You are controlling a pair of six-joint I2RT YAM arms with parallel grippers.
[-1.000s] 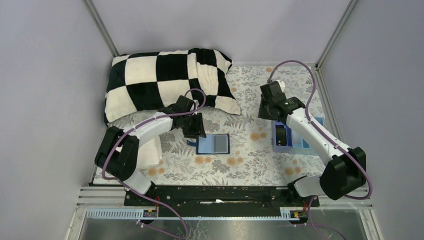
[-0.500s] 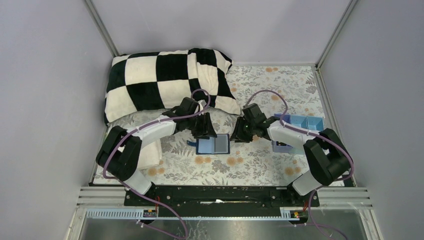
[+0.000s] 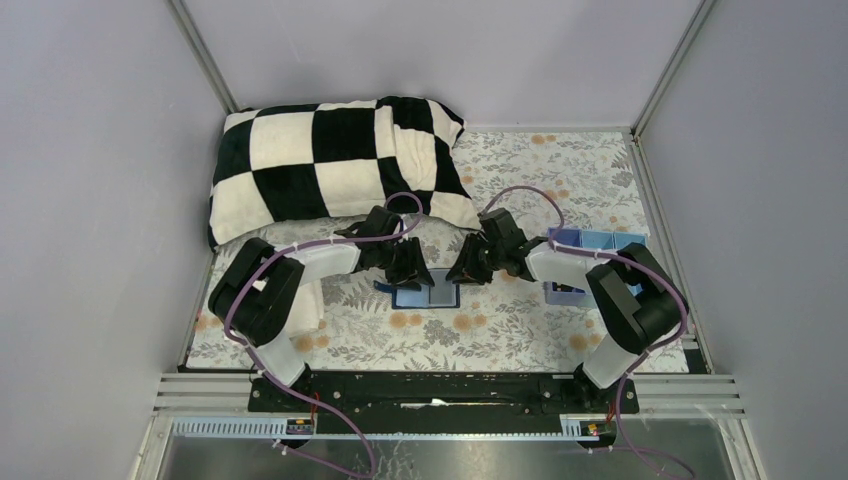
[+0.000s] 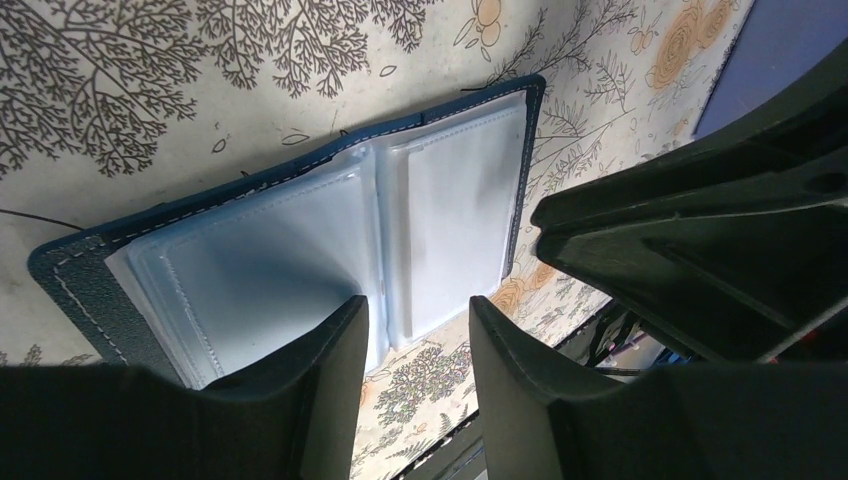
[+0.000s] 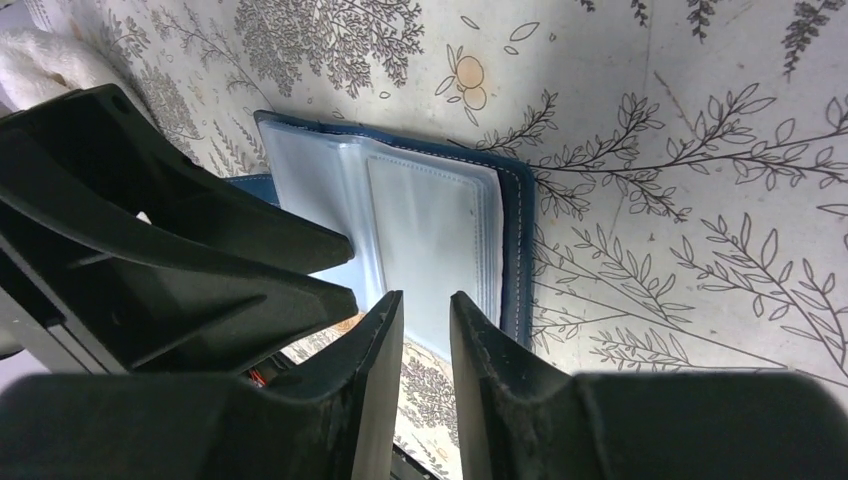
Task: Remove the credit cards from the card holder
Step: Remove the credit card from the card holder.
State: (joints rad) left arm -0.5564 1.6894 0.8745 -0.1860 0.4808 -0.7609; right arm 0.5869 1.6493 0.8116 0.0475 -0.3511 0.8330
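**A:** What took up most of the scene?

**B:** The floral counter [image 3: 520,345], with a checkered pillow [image 3: 320,170] pushed to the far left. That left the middle free for work. A light-blue compartment tray [image 3: 600,243] sat at the right edge, likely placed to receive what came out.

**A:** And the card holder?

**B:** The card holder [image 4: 330,230] lay flat on the counter near the middle. It was spread open with the navy cover underneath and the clear sleeves facing up, so the pockets could be reached from above. I couldn't tell whether any cards sat in those sleeves.

**A:** Where were the arms?

**B:** They leaned in from opposite sides, right over it. The left gripper [image 4: 418,310] hung above the fold, its jaws moderately apart with nothing between them. The right gripper [image 5: 427,300] hovered over the right-hand page, its jaws narrow and also empty. My guess was that one would pin the cover while the other pinched a card edge.
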